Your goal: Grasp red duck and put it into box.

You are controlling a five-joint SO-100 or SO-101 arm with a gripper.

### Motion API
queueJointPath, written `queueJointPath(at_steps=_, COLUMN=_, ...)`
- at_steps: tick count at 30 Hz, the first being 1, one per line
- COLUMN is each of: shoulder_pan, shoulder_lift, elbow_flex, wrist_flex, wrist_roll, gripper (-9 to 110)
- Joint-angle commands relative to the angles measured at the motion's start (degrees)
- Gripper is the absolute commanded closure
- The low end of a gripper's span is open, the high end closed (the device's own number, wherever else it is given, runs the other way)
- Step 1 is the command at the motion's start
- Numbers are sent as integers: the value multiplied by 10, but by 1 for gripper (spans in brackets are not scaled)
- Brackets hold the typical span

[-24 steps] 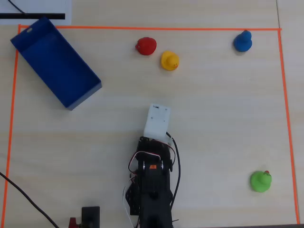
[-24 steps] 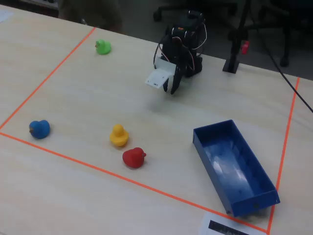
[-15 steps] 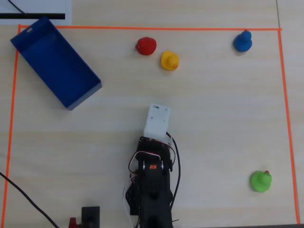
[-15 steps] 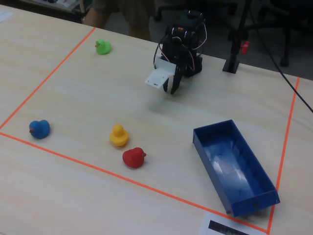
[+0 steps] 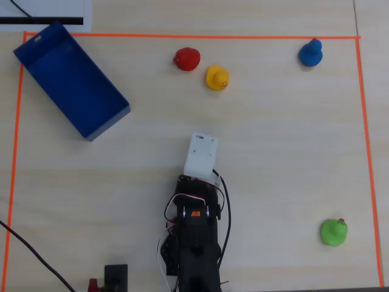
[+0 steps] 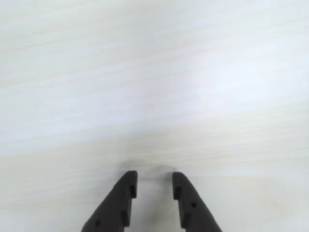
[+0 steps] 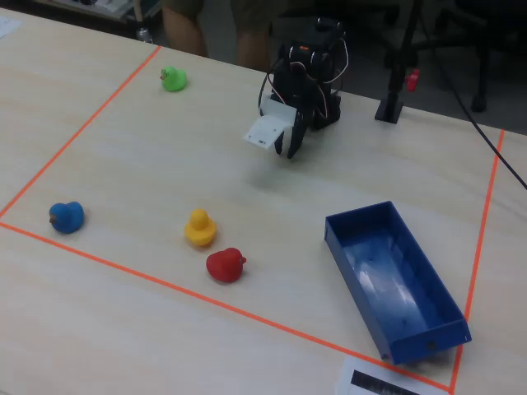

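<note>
**The arm waits, and the red duck sits far away**

The robot arm (image 5: 193, 243) is folded up close to its own base. Its pincer (image 6: 153, 186) points down at the bare worktop (image 6: 154, 72). In the wrist view the two dark fingers (image 6: 126, 191) have a small gap between them, so the pincer is a little open. It holds nothing. Only pale wood shows under it.

The red duck (image 5: 187, 59) sits on the worktop at the far edge in the overhead view, close to the orange tape line (image 5: 194, 37). It is well apart from the pincer. The yellow duck (image 5: 217, 77) is just beside it, to the right and a little nearer the arm. That may make the grab tricky, because the pincer could bump the yellow one.

The box (image 5: 72, 87) lies at the far left in the overhead view. It is empty, and its open top faces up, so a duck can be dropped in. The blue duck (image 5: 310, 53) is in the far right corner. The green duck (image 5: 333, 232) is near, on the right.

I think the job has not really begun. The arm must reach far out to the red duck first.
</note>
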Motion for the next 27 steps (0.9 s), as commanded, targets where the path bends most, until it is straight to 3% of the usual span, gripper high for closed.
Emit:
queueJointPath(at_steps=1, shoulder_pan=4, shoulder_lift=-1, elbow_flex=1, wrist_flex=9, wrist_roll=7, gripper=94)
queueJointPath(at_steps=27, shoulder_pan=-4, shoulder_lift=-1, elbow_flex=1, wrist_flex=9, wrist_roll=7, gripper=94)
